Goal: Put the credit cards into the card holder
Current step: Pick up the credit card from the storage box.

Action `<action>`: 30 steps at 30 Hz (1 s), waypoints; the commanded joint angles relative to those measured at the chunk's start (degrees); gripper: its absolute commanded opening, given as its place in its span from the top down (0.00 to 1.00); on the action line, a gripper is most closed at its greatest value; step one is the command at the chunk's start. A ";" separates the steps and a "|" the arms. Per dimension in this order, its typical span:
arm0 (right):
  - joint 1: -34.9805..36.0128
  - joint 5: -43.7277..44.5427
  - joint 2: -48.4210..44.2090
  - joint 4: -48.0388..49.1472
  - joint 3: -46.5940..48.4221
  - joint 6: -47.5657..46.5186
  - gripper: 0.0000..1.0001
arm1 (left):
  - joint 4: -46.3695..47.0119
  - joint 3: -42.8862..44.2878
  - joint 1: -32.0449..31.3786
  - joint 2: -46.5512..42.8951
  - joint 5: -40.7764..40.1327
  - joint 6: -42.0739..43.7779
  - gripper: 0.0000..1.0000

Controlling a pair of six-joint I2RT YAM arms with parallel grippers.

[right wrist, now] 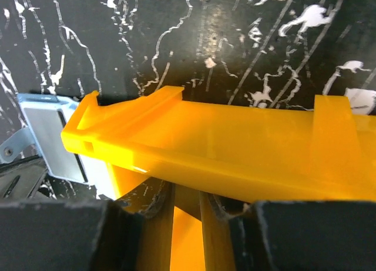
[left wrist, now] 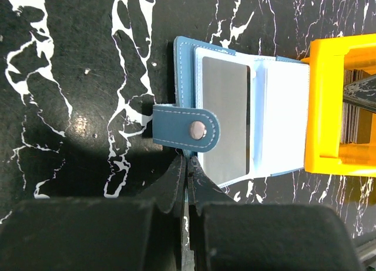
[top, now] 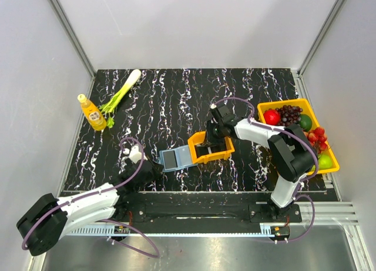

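- The flat, square, blue stitched card holder (top: pixel 176 159) is seen lying open on the black, white-veined marble-look table (top: pixel 176 94). Its pale blue inner sleeves face upward, and it sits at about 9 o'clock of the small orange plastic tray (top: pixel 205 158), right against it.
- One grey rectangular card (left wrist: pixel 223 118) is lodged in a clear sleeve of the holder. The other credit cards (left wrist: pixel 352 121), dark and thin, are stood on edge inside the tray.
- The left gripper (left wrist: pixel 187 171) is set at the holder's 8 o'clock edge in the left wrist view, just under the blue strap with its metal snap (left wrist: pixel 185 130). Its fingers are pressed together, and whether a sliver of cover is nipped between them cannot be made out.
- The right gripper (right wrist: pixel 185 203) is positioned inside the tray. Its fingers are held slightly apart with orange showing between them, and a card pinched there can be neither confirmed nor ruled out.
- The cards are judged light, stiff and slick. A hold across the two faces near a short edge is favoured, which the on-edge stacking allows.
- The holder is judged soft and floppy, likely to slide or fold shut unless its cover is pinned at the edge.
- No brand or writing can be read on the holder, the card or the tray. The label on the yellow-orange plastic bottle (top: pixel 92 113), at 10 o'clock of the table, is too small to read.
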 commanded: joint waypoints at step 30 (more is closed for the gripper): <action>0.78 -13.91 -2.07 10.06 -1.93 4.07 0.79 | 2.40 2.14 1.04 0.42 0.78 1.21 1.00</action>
